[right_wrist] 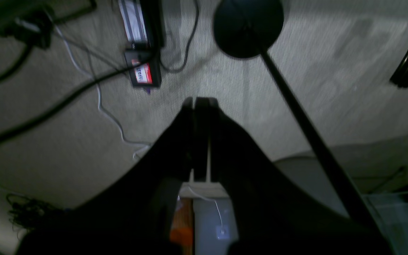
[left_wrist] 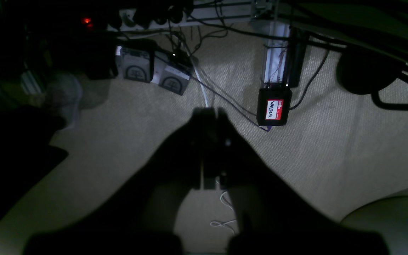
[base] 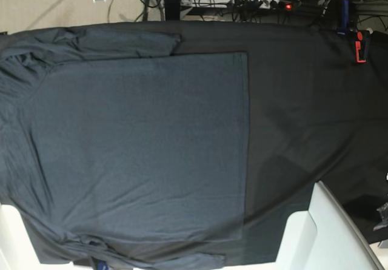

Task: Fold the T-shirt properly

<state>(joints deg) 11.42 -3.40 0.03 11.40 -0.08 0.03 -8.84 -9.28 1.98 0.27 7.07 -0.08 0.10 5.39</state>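
One T-shirt (base: 139,148) spread flat on black cloth (base: 303,112), red clamp (base: 361,45) at edge

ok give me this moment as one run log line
stage: not started | t-shirt: spread flat on black cloth, unfolded | left gripper: jaws shut, empty | right gripper: jaws shut, empty

T-shirt (base: 133,148): collar end cut off at left edge, near sleeve at bottom edge. My arms: gripper tips just show at top edge of base view. Floor box label (right_wrist: 142,73): blurred.

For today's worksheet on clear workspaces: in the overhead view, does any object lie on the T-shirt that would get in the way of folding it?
Nothing visible does. The T-shirt lies spread flat on the black table covering with nothing on top of it.
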